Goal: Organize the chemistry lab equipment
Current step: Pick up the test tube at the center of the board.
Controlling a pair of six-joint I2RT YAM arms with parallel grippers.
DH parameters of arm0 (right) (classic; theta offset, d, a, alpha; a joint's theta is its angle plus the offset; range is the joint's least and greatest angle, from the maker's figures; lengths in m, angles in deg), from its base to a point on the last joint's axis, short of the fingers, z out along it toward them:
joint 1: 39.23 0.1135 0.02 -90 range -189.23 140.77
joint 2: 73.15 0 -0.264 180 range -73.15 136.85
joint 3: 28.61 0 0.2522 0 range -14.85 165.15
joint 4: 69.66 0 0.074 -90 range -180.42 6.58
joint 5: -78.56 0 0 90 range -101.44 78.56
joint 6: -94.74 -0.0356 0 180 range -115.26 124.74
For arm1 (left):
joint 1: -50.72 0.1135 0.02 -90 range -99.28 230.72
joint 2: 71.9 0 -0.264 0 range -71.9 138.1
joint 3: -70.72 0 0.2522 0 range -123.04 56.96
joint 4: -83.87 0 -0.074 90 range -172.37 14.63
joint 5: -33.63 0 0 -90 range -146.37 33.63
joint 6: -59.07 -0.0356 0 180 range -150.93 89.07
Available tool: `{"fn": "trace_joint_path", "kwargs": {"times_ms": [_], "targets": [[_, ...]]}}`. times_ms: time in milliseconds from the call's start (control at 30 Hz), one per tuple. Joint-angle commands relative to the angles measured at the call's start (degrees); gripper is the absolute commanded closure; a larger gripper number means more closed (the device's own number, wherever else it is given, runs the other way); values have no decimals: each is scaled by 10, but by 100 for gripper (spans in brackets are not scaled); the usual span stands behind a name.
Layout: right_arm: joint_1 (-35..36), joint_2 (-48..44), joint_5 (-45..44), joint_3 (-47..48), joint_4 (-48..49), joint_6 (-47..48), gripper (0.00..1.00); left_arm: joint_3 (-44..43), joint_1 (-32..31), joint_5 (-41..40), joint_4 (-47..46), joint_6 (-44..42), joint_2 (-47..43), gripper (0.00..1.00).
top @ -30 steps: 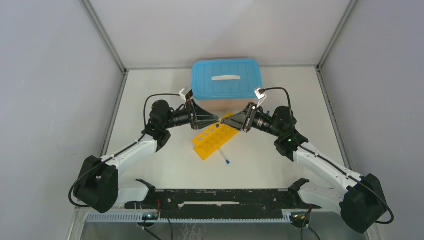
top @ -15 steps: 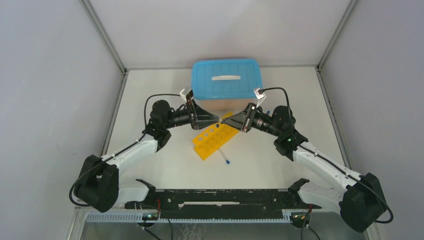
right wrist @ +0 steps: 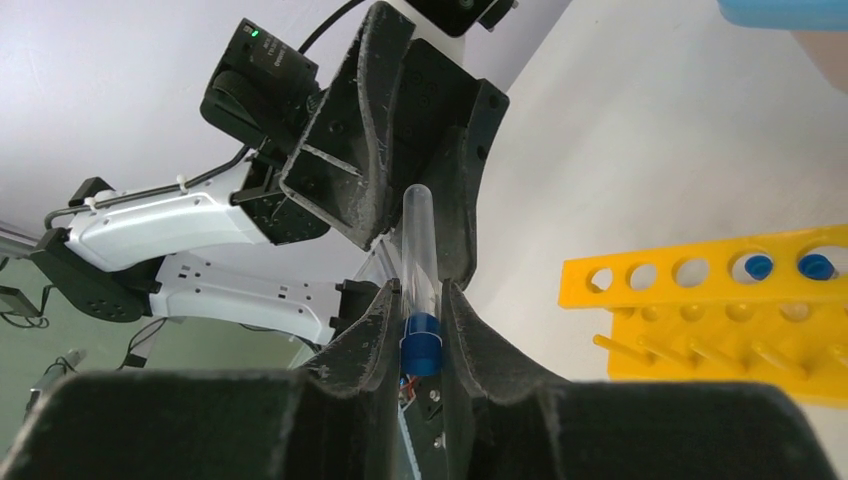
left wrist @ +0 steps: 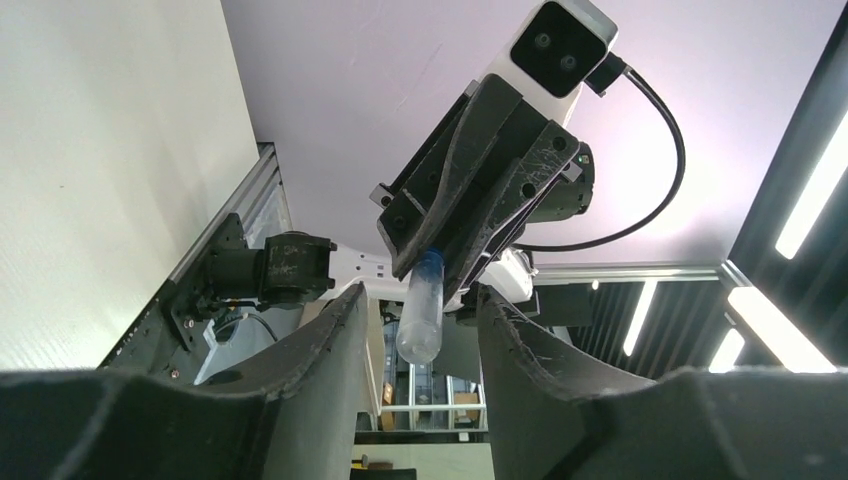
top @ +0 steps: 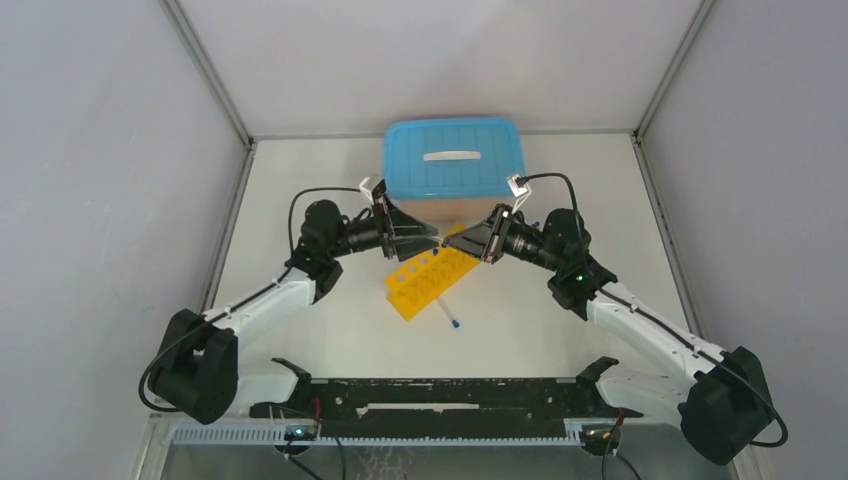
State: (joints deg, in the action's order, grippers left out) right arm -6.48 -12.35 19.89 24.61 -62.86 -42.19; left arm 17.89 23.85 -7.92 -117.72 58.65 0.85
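My right gripper [top: 455,243] [right wrist: 420,288] is shut on a clear blue-capped tube [right wrist: 417,262], pinching it near the cap. It holds the tube in the air above the yellow rack [top: 430,278] [right wrist: 700,300]. My left gripper [top: 430,238] [left wrist: 420,295] faces it tip to tip. Its jaws are open on either side of the tube's round end [left wrist: 421,318] without touching it. Two blue-capped tubes [right wrist: 757,266] stand in the rack's holes. Another tube [top: 447,316] lies on the table just in front of the rack. The clear tray and the black wire ring are out of view.
A box with a blue lid [top: 453,160] stands right behind the rack and the grippers. Grey walls close in the white table [top: 300,340] on the left, right and back. A black bar [top: 440,395] runs along the near edge.
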Motion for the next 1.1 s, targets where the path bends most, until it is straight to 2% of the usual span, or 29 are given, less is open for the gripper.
{"fn": "trace_joint_path", "kwargs": {"times_ms": [0, 267, 633, 867, 1067], "targets": [[3, -19, -20, 31, -24, 28, 81, -9, -1, -14, -9, -16, -9, 49], [-3, -52, -82, 79, -176, 100, 80, -32, 11, -69, 160, -120, -68, 38], [-36, -2, -261, 248, -502, 237, 80, -63, 12, -154, 380, -253, -142, 37], [-41, 91, -358, 367, -666, 294, 80, -71, 12, -169, 434, -285, -159, 37], [-42, 164, -400, 427, -752, 313, 81, -70, 12, -168, 445, -296, -165, 37]]}}
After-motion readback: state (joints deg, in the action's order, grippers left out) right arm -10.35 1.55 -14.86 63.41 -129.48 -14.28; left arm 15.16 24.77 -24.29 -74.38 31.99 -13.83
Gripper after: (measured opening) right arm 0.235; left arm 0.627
